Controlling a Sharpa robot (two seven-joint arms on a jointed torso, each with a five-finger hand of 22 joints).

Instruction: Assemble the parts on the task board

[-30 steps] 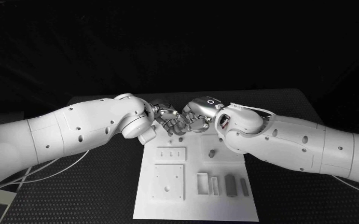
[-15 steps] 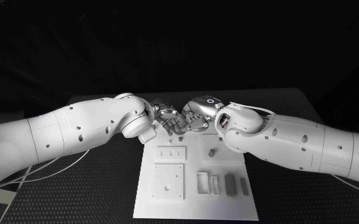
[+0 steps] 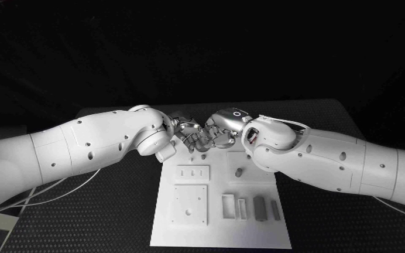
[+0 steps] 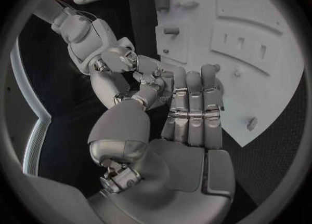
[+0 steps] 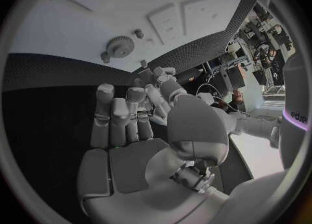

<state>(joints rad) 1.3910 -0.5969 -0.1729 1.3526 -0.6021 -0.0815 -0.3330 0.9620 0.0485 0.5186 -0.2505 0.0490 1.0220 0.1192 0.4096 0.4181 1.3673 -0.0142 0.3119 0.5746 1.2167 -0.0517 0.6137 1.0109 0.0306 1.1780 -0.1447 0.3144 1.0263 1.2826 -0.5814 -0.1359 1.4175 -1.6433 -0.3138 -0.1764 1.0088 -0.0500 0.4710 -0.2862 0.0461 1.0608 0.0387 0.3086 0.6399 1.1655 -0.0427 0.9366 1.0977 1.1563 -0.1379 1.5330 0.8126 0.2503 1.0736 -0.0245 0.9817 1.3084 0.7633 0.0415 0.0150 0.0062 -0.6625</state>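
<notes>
The white task board (image 3: 253,229) lies in the middle of the table. My left hand (image 3: 190,131) and right hand (image 3: 221,136) meet fingertip to fingertip just above its far end. In the left wrist view my left hand (image 4: 189,115) has its fingers stretched out, and its thumb touches the fingers of my right hand (image 4: 124,60). Whether a part sits between them is hidden. Two grey bars (image 3: 260,209) lie at the board's near right. A short peg (image 3: 239,173) stands mid-board. A gear (image 5: 120,43) lies flat on the board (image 5: 98,16) beyond my right hand (image 5: 124,125).
A slotted plate (image 3: 193,174) and a square plate (image 3: 190,204) sit on the board's left half, with upright white frames (image 3: 229,206) beside the bars. Small pegs (image 5: 105,56) stand near the gear. Black table (image 3: 110,218) surrounds the board, and white cables (image 3: 51,191) trail at the left.
</notes>
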